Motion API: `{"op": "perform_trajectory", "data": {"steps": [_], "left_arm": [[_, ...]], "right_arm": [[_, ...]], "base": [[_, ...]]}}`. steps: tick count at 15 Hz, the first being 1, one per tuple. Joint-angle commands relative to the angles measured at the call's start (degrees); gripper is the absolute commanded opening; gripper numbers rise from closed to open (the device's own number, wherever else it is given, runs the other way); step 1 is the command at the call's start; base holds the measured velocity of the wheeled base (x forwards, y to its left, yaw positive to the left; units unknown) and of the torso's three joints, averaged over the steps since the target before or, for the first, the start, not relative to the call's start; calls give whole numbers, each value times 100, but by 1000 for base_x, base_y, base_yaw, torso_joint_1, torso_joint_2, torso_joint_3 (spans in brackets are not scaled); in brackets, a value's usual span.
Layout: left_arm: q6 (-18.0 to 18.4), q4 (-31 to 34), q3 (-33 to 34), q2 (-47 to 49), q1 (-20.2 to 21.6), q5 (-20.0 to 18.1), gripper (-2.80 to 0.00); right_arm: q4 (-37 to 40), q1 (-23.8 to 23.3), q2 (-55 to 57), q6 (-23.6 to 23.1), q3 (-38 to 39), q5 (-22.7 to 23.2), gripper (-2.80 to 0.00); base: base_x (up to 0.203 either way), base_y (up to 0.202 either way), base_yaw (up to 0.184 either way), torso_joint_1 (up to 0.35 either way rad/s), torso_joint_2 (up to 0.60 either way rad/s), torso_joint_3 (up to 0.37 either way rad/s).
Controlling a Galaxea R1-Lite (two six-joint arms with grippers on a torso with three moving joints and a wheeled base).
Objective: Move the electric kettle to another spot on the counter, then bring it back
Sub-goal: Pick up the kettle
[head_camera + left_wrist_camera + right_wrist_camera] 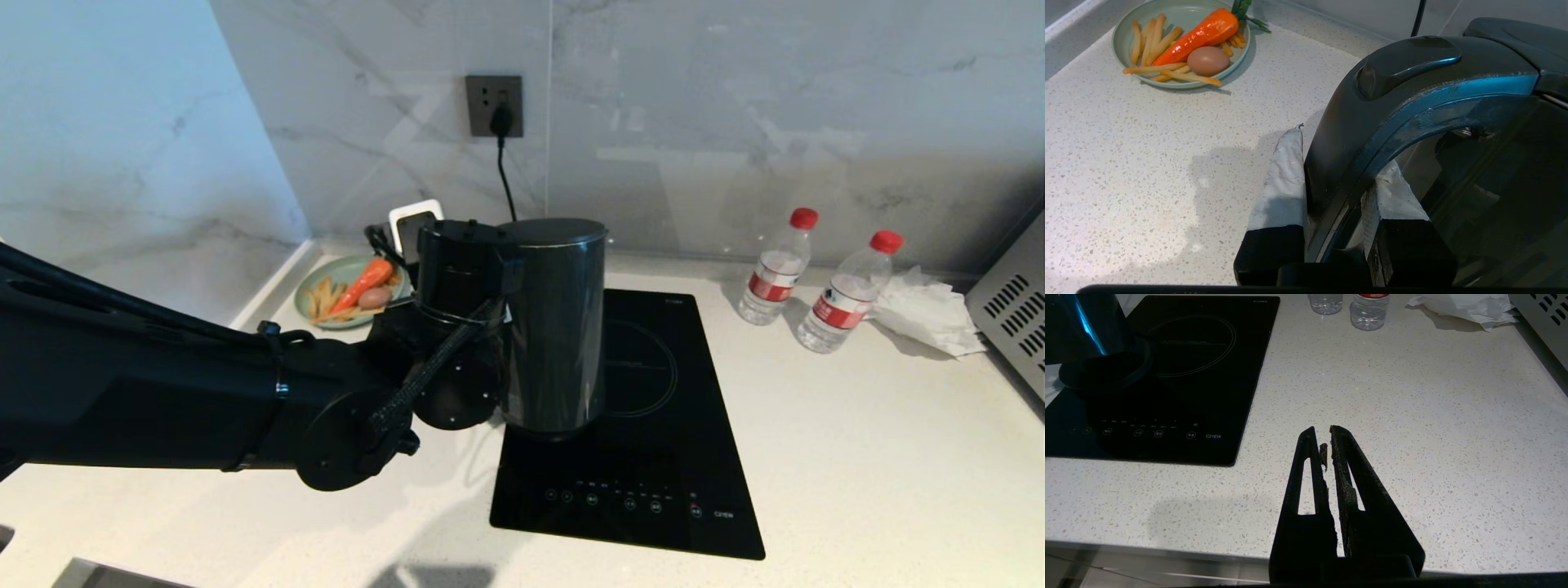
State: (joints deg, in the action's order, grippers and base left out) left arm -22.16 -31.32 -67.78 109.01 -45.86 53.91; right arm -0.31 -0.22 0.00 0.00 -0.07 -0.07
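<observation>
Black and glossy, the kettle (553, 327) sat on the cooktop (653, 457), our left gripper (1331, 179) clamped on its handle (1372, 134). We feared the tall jug might swing or slip onto the counter (857, 457). Our right gripper (1323, 437) hung idle, nearly closed.

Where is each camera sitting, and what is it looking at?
Head view: on the robot's head, looking down at the counter; the left arm shows.
Left wrist view: behind the left pincer, shut on the electric kettle handle.
Right wrist view: behind the shut right pincer, hovering over counter.
All three views share the kettle.
</observation>
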Motion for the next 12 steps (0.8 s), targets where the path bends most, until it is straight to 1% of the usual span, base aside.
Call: {"op": "perform_trajectory", "data": {"steps": [1,8,10,12], "left_arm": [[-16,-23,-16,-58,-10,32,-280],[-7,-14,-183,-161,-1,30,-280],[-16,-20,-190,-123,84,23,-280],[-16,-17,-247,-102,257,-7,-280]], "right_arm": [[-4,4,0,0,-1,-1,-280],[-4,-3,0,0,7,-1,-280],[-4,0,0,0,5,-1,-280],[-4,-4,0,0,-1,7,-280]], "base": [[0,0,0,0,0,0],[0,0,0,0,0,0],[0,0,0,0,0,0],[0,0,0,0,0,0]]}}
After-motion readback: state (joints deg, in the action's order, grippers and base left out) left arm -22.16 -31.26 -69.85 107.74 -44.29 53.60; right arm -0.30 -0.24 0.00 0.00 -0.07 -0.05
